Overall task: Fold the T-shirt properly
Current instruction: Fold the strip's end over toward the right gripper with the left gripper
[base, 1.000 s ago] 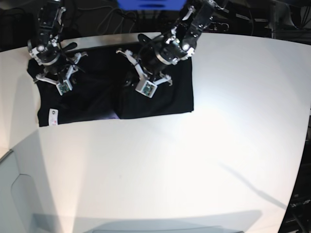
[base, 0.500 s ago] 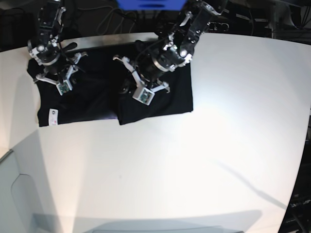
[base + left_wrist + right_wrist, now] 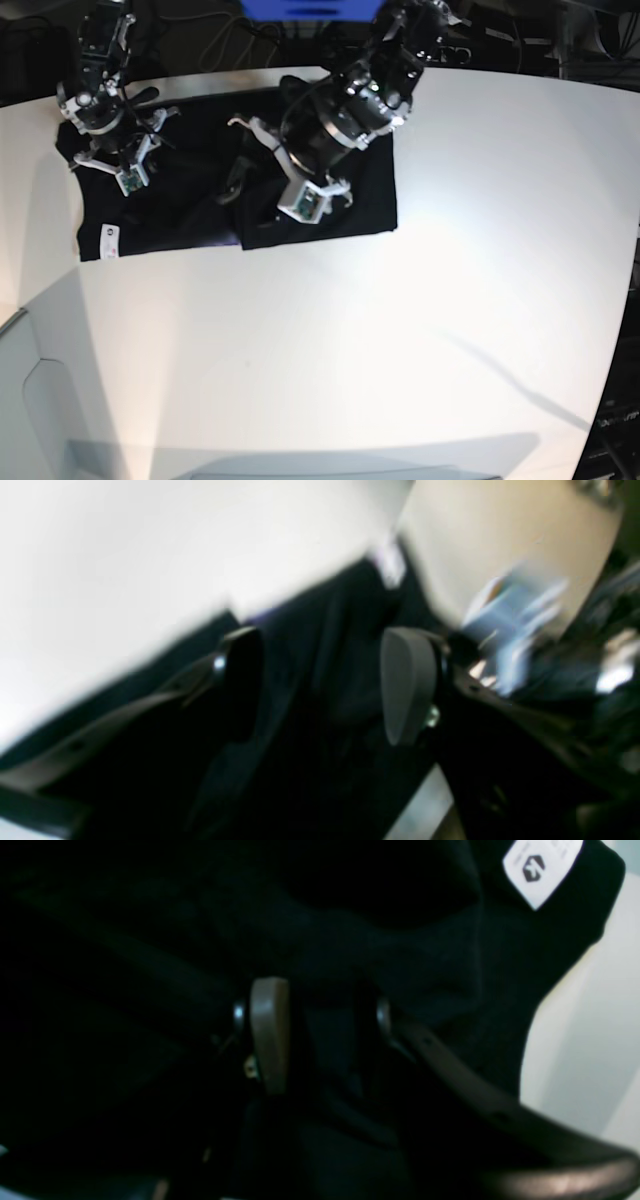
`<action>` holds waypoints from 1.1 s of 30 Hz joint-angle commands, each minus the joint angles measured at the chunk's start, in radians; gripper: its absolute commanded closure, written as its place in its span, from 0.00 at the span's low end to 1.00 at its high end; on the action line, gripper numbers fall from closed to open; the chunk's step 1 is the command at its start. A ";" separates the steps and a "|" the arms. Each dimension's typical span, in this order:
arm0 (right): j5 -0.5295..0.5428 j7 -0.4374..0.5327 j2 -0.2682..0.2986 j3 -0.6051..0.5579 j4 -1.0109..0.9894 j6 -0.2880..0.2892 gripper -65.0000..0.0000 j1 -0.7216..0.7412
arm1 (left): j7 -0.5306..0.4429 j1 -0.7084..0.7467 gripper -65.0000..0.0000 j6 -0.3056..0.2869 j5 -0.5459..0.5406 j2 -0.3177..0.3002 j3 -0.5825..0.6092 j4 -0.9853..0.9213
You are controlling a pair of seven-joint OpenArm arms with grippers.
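Black T-shirt lies directly under both grippers, its long axis running between them: left gripper spread above it, right gripper part-open, its grip unclear.

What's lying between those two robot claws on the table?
Only black T-shirt cloth spans the gap between the right gripper and left gripper; the base view shows this.

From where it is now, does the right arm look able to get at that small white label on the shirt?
Probably yes. The white label lies exposed on the T-shirt near its front corner, just ahead of the right tool, with nothing covering it. The left tool is well off to the side.
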 commanded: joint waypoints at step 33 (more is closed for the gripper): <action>0.010 0.002 -0.053 0.145 0.112 0.004 0.65 0.089 | -0.013 -0.149 0.44 -0.007 -0.005 -0.116 0.275 -0.150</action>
